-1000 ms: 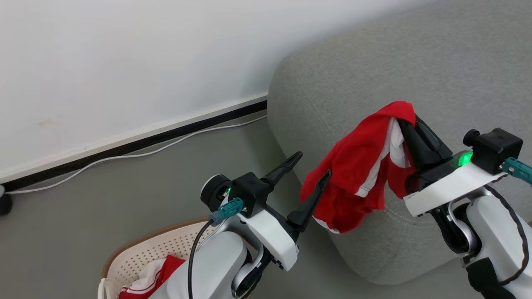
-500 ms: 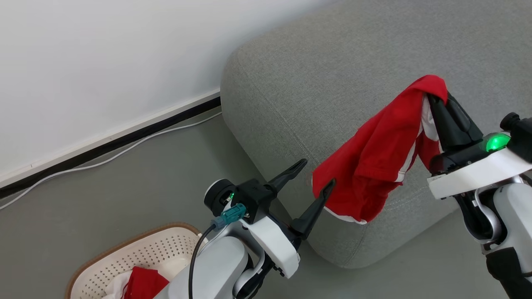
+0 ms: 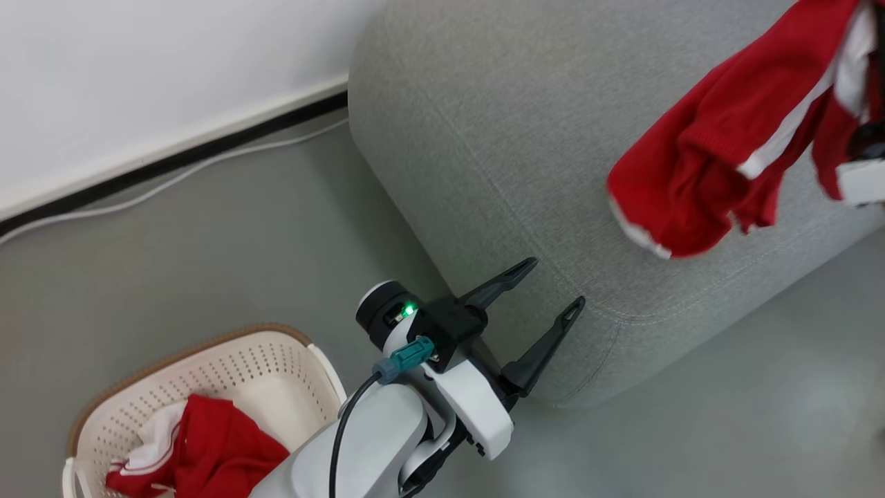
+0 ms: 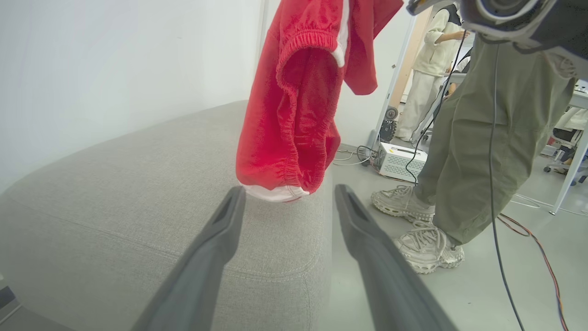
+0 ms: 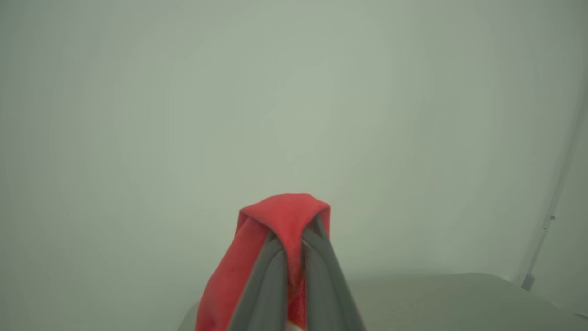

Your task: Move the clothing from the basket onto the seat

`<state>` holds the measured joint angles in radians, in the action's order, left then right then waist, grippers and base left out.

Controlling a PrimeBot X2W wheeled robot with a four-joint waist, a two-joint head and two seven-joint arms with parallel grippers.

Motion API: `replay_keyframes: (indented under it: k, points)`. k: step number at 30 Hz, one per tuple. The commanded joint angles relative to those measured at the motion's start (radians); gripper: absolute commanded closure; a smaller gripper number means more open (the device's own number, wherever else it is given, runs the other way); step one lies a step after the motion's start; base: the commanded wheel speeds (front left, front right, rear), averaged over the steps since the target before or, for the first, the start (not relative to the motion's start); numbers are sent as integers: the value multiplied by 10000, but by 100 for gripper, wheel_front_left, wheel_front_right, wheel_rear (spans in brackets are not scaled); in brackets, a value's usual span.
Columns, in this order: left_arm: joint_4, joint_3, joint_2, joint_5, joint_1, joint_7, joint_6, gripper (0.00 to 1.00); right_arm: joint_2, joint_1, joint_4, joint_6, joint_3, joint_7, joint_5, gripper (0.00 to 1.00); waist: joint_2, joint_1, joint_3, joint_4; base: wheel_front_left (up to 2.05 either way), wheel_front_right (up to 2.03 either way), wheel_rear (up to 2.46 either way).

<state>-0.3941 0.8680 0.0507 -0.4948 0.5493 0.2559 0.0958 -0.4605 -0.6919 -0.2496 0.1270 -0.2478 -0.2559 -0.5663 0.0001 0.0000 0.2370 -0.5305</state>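
Observation:
A red garment with white trim (image 3: 719,159) hangs above the grey seat (image 3: 511,138), near its front corner. My right gripper (image 5: 294,234) is shut on a fold of the garment (image 5: 285,211), with the fabric draped over its fingertips. My left gripper (image 3: 553,282) stands open and empty beside the seat's corner; in the left wrist view it (image 4: 289,191) points at the garment's hanging hem (image 4: 294,115) without touching it. The cream basket (image 3: 173,356) sits on the floor at the lower left, and more red and white clothing (image 3: 200,449) lies inside it.
A white wall with a dark skirting and a white cable (image 3: 173,176) runs behind. A person in olive trousers (image 4: 482,138) and pale shoes (image 4: 413,207) stands beside the seat's far end. A white box (image 4: 399,161) sits on the floor beyond.
The head camera has swung, shifting the whole picture. The right gripper has carried the garment up and further over the seat. The left gripper has stayed open.

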Motion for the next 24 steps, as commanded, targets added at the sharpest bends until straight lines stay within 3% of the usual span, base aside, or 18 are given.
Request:
replay_keyframes:
  k: [1, 13, 24]
  points:
    - [318, -128, -5, 102, 577, 59, 7, 0, -457, -447, 8, 37, 188, -59, 59, 100, -1, 0, 619, 241, 0, 0, 0]
    - [571, 790, -5, 361, 2110, 59, -285, 0, -1828, -2468, -1126, 37, 1475, -59, 525, 100, -1, 0, 2520, 1279, 0, 0, 0]
    - [674, 1362, -5, 340, 3243, 59, -682, 0, -2498, -4130, -2855, 37, 2037, -59, 672, 100, -1, 0, 3513, 2046, 0, 0, 0]
